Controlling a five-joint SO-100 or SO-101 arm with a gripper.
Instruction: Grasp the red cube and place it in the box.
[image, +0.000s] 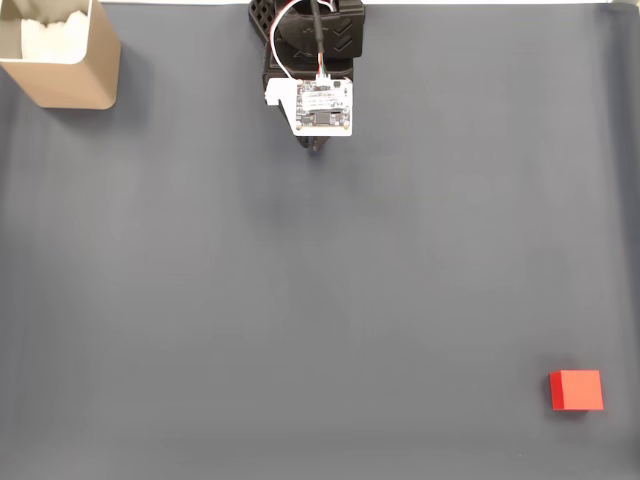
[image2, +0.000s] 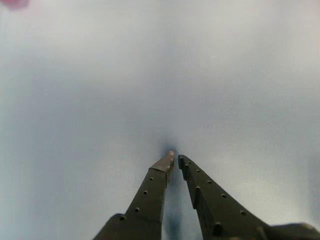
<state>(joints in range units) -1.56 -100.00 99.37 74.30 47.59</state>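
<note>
- Cube (image: 576, 390): sits flat on the bench (image: 300, 300), lower right corner of the fixed view, nothing beside it. A pink blur at the top-left edge of the wrist view may be the cube; too soft to say.
- Handling, our read: small solid block, looks light and rigid, matte faces, so it should not slip or crush. Edges roughly square to the frame, so we'd close on two opposite side faces, mid-height, jaws aligned with those faces. A corner-on grip would likely twist it out.
- Box (image: 62, 55): top left of the fixed view, well apart from the cube, diagonally across the bench. Tan walls, rounded corners, white filling (image: 55, 38) inside. Open top, much wider than the cube, so we judge the drop forgiving; the filling should cushion it.
- Gripper (image2: 173, 159): in the wrist view the jaws are nearly shut, tips almost touching, holding nothing. In the fixed view the arm (image: 312, 60) sits top centre with a white board (image: 322, 106) on it, far from both cube and box.
- Bench surface: flat dark grey mat, matte, even. Looks grippy enough that the cube should stay put when a jaw touches it.
- Room: plenty of free space around the cube for an approach from above. No grasp made yet.
</note>
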